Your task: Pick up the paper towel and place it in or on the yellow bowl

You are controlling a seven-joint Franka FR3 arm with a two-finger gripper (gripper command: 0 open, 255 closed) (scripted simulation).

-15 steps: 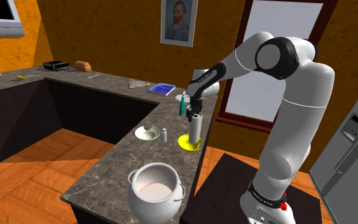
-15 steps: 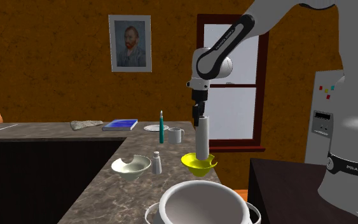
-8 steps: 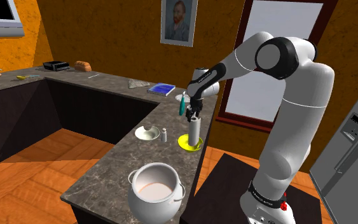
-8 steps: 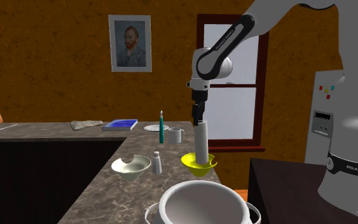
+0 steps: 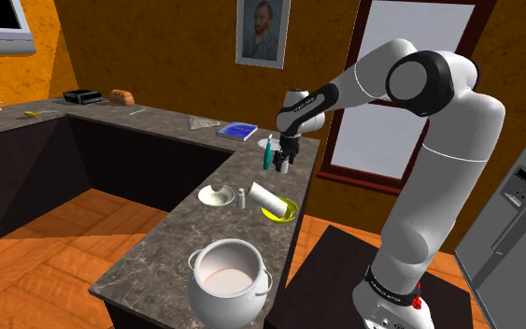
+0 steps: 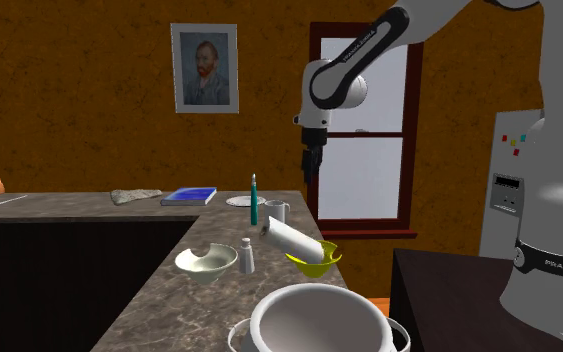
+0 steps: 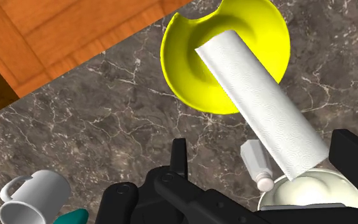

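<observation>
The white paper towel roll (image 5: 268, 198) lies tipped over, one end inside the yellow bowl (image 5: 286, 214) and the other poking out over its rim toward the salt shaker. In the second exterior view the roll (image 6: 294, 240) slants across the bowl (image 6: 322, 262). My gripper (image 5: 285, 159) hangs above them, open and holding nothing, also seen higher up by the window (image 6: 311, 176). In the wrist view the fingers of the gripper (image 7: 264, 141) stand wide apart well above the roll (image 7: 260, 105) and the bowl (image 7: 187, 60), not touching either.
A chipped white bowl (image 5: 216, 194) and a small shaker (image 5: 241, 198) sit just beside the roll's free end. A white mug (image 6: 276, 211) and a teal-handled tool (image 6: 253, 200) stand behind. A big white pot (image 5: 227, 278) is near the marble counter's front end.
The fingers opened and the hand rose off the roll. The roll, which stood upright in the yellow bowl, toppled and now leans across the rim.
</observation>
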